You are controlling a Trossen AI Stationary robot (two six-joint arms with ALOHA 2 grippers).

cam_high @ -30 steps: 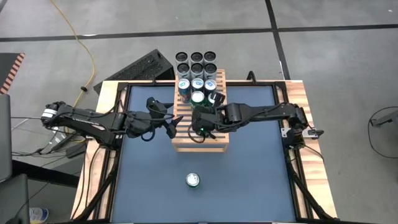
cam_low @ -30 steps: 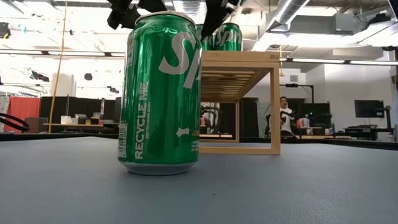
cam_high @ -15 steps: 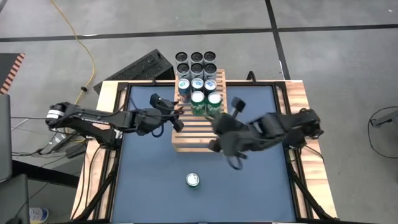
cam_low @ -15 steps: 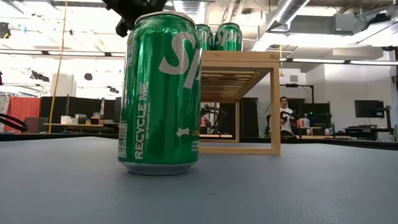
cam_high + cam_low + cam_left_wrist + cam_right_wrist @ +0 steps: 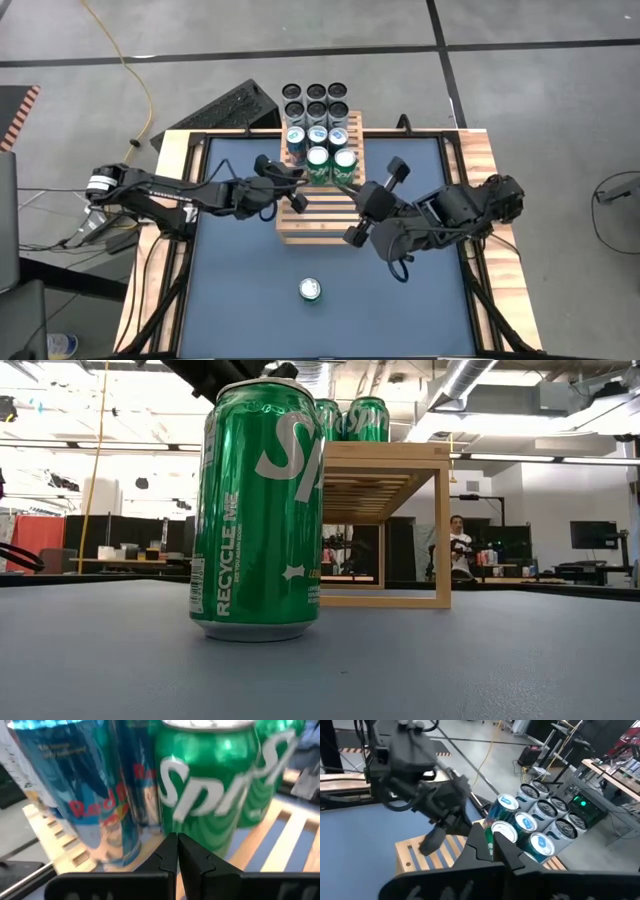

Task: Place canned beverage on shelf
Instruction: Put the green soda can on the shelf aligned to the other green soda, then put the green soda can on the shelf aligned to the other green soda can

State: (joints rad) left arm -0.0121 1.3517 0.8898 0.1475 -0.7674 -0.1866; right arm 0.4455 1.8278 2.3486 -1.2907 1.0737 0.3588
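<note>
Can (image 5: 311, 290) upright near table's front edge, well clear of shelf (image 5: 320, 215) | my right gripper (image 5: 372, 200) nearer, clenched empty | my left gripper (image 5: 293, 192) clenched empty at shelf's left edge

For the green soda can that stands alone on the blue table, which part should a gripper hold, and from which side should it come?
Probably the middle of the round side wall of the green soda can, coming down from above with one finger on each side. The can stands upright on the blue table, apart from the wooden slatted shelf, with free space all around it. Its flat top offers nothing to pinch.
</note>
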